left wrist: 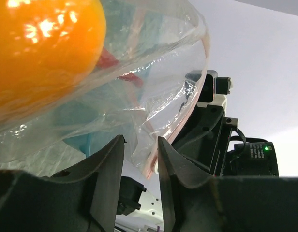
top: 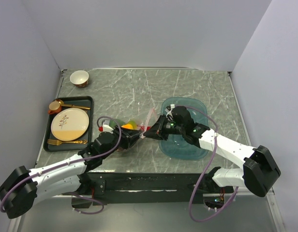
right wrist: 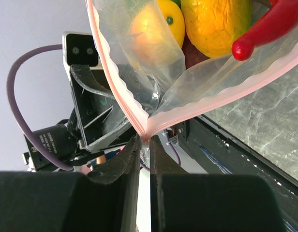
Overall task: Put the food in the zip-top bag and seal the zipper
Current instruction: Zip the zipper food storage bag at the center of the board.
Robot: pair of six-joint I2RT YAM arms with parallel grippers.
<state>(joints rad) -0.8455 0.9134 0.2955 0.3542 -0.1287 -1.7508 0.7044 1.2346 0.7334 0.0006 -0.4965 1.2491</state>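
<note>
Zip-top bag (top: 132, 126) with food inside, held between the two grippers over the near middle of the marble table (top: 139, 87).

Through the clear film the right wrist view shows an orange, a yellow mango (right wrist: 216, 24) and a red chili (right wrist: 270, 26) beside them. The pinkish zipper (right wrist: 121, 84) gapes, its two sides spreading away from one corner. That corner sits pinched between the nearly closed fingers of the right gripper (right wrist: 145, 142). The left gripper (left wrist: 141, 145) has its fingers parted, with a loose fold of the bag hanging into the gap. Just to the right lies the teal tray (top: 197, 150); a black tray (top: 48, 140) with a cream plate (top: 69, 124) sits well to the left.
</note>
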